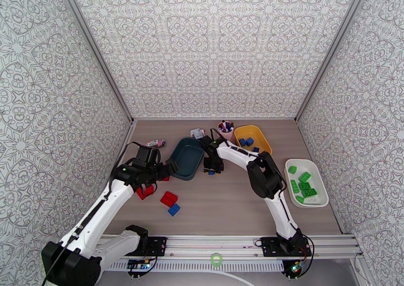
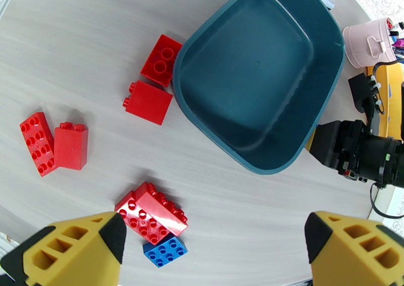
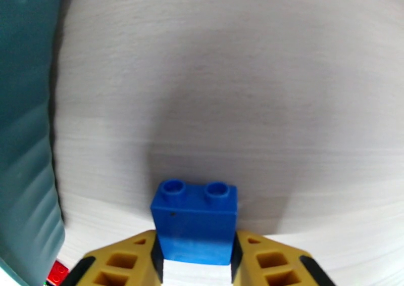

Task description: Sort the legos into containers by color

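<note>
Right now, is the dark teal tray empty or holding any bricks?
Empty. The dark teal tray shows a bare floor; the nearest red brick lies outside its rim.

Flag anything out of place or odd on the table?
Nothing spilled or damaged. Beside the teal tray, one red brick lies underside up and a second red brick lies on its side. Nearer the left gripper, a blue brick touches a third red brick, so colours are mixed there.
</note>
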Motion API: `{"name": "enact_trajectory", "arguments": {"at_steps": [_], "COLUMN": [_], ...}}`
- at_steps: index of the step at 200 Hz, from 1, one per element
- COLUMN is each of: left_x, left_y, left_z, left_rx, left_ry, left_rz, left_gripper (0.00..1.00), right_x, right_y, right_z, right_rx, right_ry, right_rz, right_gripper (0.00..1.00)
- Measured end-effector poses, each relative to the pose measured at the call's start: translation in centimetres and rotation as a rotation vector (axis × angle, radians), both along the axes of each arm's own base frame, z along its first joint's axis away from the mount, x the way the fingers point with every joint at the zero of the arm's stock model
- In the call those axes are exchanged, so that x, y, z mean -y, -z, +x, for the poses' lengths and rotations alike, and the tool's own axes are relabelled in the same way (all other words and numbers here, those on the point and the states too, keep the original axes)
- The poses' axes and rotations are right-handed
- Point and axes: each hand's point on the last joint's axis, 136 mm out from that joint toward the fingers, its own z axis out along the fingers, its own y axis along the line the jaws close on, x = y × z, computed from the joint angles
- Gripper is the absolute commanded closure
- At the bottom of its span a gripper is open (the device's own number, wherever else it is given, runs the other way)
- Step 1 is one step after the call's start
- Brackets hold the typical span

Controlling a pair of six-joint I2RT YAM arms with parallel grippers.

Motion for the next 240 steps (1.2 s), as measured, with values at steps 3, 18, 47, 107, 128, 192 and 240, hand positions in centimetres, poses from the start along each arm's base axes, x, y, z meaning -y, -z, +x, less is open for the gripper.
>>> {"name": "enact_trajectory", "arguments": {"at_steps": [3,18,47,107,128,192,240], "left_x": [0.1,1.0,3.9,13.3,17.6,29.5,29.9], "left_y": [0.1,0.7,2.3,1.4,0.3,-4.1,-4.2], "left_z": [0.0,0.2,0.6,5.6,7.7,10.1,9.5], "left_rx": [-0.001,-0.018,-0.066,-0.043,-0.009,0.120,0.110], "left_ry": [0.003,0.029,0.110,0.316,0.412,0.678,0.704], "left_rz": [0.000,0.001,0.008,-0.028,-0.051,-0.126,-0.100], "left_gripper": [0.01,0.01,0.01,0.01,0.01,0.01,0.01], "right_x": [0.1,1.1,3.7,12.5,16.5,21.4,21.6], "right_y": [0.0,-0.1,-1.5,-9.5,-11.0,-11.6,-11.7], "right_z": [0.0,-0.1,0.2,2.6,3.9,7.1,9.9], "right_rx": [-0.001,-0.004,0.008,0.161,0.198,0.199,0.203], "right_ry": [0.002,0.014,0.048,0.223,0.306,0.404,0.414], "right_rz": [0.000,-0.011,-0.015,0.066,0.073,0.082,0.097], "right_gripper": [0.64,0.65,0.65,0.66,0.66,0.55,0.39]}}
